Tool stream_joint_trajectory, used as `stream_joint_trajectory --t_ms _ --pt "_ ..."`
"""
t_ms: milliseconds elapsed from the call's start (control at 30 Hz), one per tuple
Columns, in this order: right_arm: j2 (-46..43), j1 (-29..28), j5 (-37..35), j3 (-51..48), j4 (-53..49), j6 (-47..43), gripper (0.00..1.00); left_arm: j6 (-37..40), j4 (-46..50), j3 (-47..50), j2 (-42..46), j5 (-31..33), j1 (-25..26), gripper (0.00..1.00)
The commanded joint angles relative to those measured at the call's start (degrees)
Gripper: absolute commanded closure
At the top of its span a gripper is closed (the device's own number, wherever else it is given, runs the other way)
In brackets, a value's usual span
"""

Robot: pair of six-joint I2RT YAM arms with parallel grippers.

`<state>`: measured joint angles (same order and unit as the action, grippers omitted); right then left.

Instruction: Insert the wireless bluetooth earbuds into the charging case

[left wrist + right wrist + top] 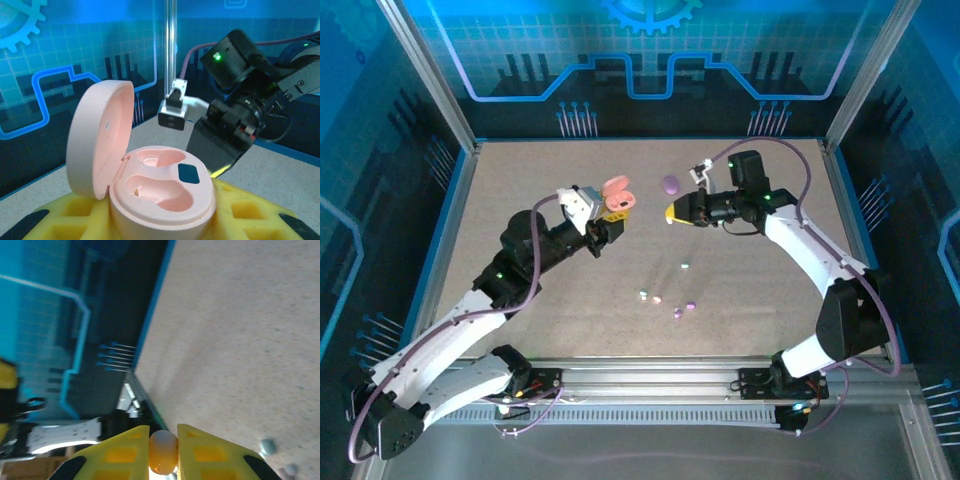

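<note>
My left gripper (610, 218) is shut on a pink charging case (160, 192), held above the table between yellow fingers (67, 212). Its lid (97, 142) stands open and both sockets are empty. My right gripper (672, 212) hovers just right of the case, shut on a pink-cream earbud (163, 450) pinched between its yellow fingers (120, 452). Several more earbuds lie on the table: a mint one (685, 266), a mint one (644, 295) beside a pink one (657, 299), and two purple ones (690, 304).
A purple oval case (670, 184) sits on the table behind the right gripper. The right arm (240, 115) is to the right of the pink case. Blue walls and metal posts ring the table (520, 200).
</note>
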<state>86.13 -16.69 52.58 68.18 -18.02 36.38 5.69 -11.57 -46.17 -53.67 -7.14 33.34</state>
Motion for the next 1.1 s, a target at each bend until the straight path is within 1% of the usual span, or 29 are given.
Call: stream_joint_trajectory --t_ms 0,100,233,400,500,667,867,1000,1067 --pt "-1.44 2.18 13.75 -1.82 11.33 10.21 0.82 -2.82 -4.26 1.57 -0.98 -2.50 -2.11 0.73" --pt "-1.94 2.70 15.39 -1.89 12.95 13.27 0.82 -4.62 -6.41 2.73 -2.46 -6.83 -4.13 0.73" --pt "-3.15 2.71 15.20 -3.92 20.88 22.09 0.82 -5.40 -10.45 4.41 -4.80 -11.41 -5.46 0.73" --pt "-4.80 2.57 13.81 -4.19 23.09 25.32 0.81 -6.39 -15.36 5.81 -8.15 -15.55 -5.93 0.73" --pt "-5.66 2.53 13.07 -4.11 22.40 25.59 0.81 -6.48 -17.81 6.14 -9.88 -17.25 -5.98 0.73" --pt "-7.08 2.40 11.85 -4.11 21.66 25.33 0.81 -7.45 -22.54 7.08 -11.78 -18.17 -5.94 0.73" --pt "-8.64 2.03 10.89 -3.70 21.57 25.50 0.81 -6.73 -24.58 7.15 -13.60 -21.09 -5.96 0.73" --pt "-9.22 1.40 10.00 -2.93 20.21 24.24 0.81 -5.92 -28.83 8.04 -15.03 -23.15 -5.91 0.73" --pt "-9.65 0.83 9.25 -2.41 18.65 22.08 0.81 -5.84 -31.34 8.55 -15.79 -23.84 -5.80 0.73"
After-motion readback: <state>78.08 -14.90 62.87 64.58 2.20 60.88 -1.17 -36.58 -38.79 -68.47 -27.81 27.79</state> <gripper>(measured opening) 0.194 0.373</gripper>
